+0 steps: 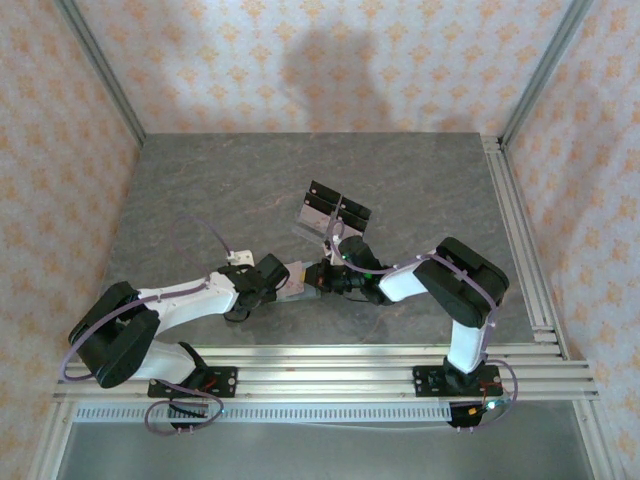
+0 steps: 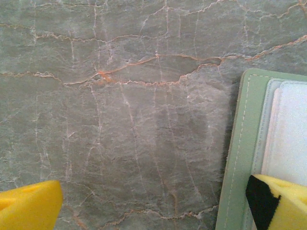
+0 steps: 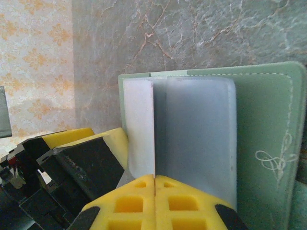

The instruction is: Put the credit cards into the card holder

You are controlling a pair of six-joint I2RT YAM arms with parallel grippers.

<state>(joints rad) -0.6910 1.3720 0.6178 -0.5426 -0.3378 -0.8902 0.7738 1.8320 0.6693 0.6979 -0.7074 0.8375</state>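
The card holder (image 3: 268, 110) lies open and flat on the grey marble table (image 2: 120, 120), a little in from the near edge and slightly left of its middle, between the two arms' tools. Its green inner face carries pale border stitching and a stitched curling flourish that does not read as letters. A pale credit card (image 3: 139, 124) lies on the holder beside a grey translucent pocket.

The right gripper (image 3: 155, 201) has its yellow fingers pressed tight together at the card's near end. A thin edge rises from their seam, and I cannot tell if a card is pinched there.

The left gripper (image 2: 153, 208) stands wide, with one finger over bare table and the other over the holder's edge. A clear stand with black tops (image 1: 335, 208) sits near the table's middle.
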